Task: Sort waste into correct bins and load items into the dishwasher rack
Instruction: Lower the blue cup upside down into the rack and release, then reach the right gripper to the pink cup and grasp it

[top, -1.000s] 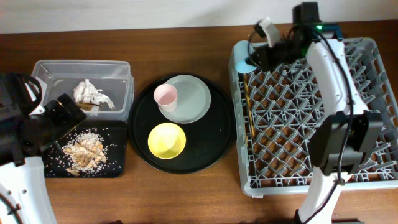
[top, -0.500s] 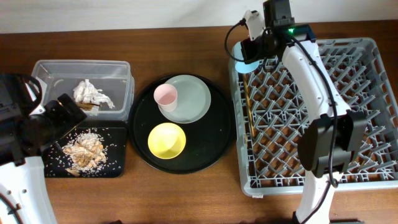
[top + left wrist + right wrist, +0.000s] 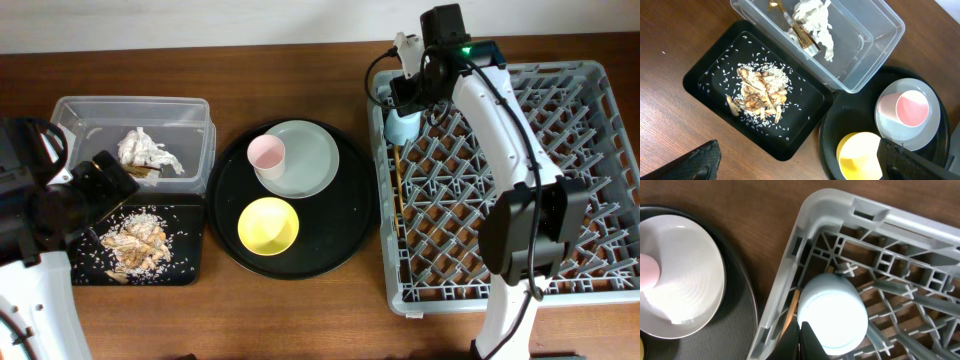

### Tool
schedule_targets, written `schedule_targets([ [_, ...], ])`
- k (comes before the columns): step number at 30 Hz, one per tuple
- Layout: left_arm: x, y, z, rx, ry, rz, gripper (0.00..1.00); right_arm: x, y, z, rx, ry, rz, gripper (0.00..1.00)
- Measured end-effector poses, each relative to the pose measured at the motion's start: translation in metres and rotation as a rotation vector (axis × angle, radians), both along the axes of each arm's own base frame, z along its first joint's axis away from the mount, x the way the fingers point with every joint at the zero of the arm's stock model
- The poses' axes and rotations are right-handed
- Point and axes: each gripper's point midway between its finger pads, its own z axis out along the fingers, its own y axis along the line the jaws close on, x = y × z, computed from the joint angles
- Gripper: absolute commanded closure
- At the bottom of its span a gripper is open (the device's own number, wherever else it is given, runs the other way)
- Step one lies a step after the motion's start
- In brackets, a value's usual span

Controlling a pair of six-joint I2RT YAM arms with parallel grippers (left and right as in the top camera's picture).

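My right gripper (image 3: 404, 112) (image 3: 801, 326) is shut on the rim of the light blue cup (image 3: 402, 127) (image 3: 832, 312). The cup stands upright in the far left corner of the dishwasher rack (image 3: 600, 282) (image 3: 840, 205). Wooden chopsticks (image 3: 400, 185) (image 3: 790, 312) lie in the rack beside it. On the pale plate (image 3: 315, 160) (image 3: 927, 135) stands a pink cup (image 3: 266, 153) (image 3: 910, 107), with the yellow bowl (image 3: 268, 225) (image 3: 860, 155) nearby. The clear tub (image 3: 80, 115) (image 3: 865, 30) holds the tissue (image 3: 145, 150) (image 3: 812, 17) and wrapper (image 3: 800, 35). Food scraps (image 3: 135, 242) (image 3: 757, 92) lie in the black tray (image 3: 190, 260) (image 3: 705, 75). My left gripper (image 3: 100, 185) (image 3: 797, 150) hangs open above that tray.
A large round black tray (image 3: 340, 235) carries the plate, pink cup and yellow bowl between the bins and the rack. The rack fills the right side of the wooden table, and my right arm reaches along it from the near edge.
My right gripper lowered the light blue cup, so it now sits upright in the rack's far left corner. The left arm has not moved.
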Motion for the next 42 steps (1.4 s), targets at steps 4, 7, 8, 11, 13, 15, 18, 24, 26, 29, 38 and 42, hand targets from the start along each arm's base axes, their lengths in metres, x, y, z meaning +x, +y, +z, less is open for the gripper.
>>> schedule_targets([
  [4,0.000,0.000,0.000,0.000,0.000,0.000,0.01,-0.027,0.006,0.040,0.010,-0.014,0.005,0.96],
  [7,0.000,0.000,0.000,0.000,0.000,0.000,0.01,-0.065,0.028,0.083,0.020,-0.037,0.052,0.93],
  [8,0.000,0.000,0.000,0.000,0.000,0.000,0.01,-0.078,0.043,0.093,0.027,-0.044,0.081,0.91],
  [11,0.000,0.000,0.000,0.000,0.000,0.000,0.01,-0.115,0.108,0.099,0.038,-0.034,0.230,0.61],
  [13,0.000,0.000,0.000,0.000,0.000,0.000,0.01,-0.131,0.141,0.099,0.041,-0.043,0.316,0.54],
  [15,0.000,0.000,0.000,0.000,0.000,0.000,0.01,-0.138,0.181,0.099,0.067,-0.089,0.392,0.53],
  [18,0.000,0.000,0.000,0.000,0.000,0.000,0.01,-0.142,0.235,0.084,0.096,-0.136,0.485,0.53],
  [24,0.000,0.000,0.000,0.000,0.000,0.000,0.01,-0.118,0.293,0.010,0.072,-0.154,0.534,0.62],
  [26,0.000,0.000,0.000,0.000,0.000,0.000,0.01,-0.107,0.298,-0.020,0.046,-0.142,0.524,0.61],
  [29,0.000,0.000,0.000,0.000,0.000,0.000,0.01,-0.097,0.301,-0.045,0.020,-0.145,0.511,0.63],
  [38,0.000,0.000,0.000,0.000,0.000,0.000,0.01,-0.093,0.284,-0.060,-0.057,-0.116,0.478,0.76],
  [42,0.000,0.000,0.000,0.000,0.000,0.000,0.01,-0.098,0.274,-0.066,-0.085,-0.075,0.474,0.83],
])
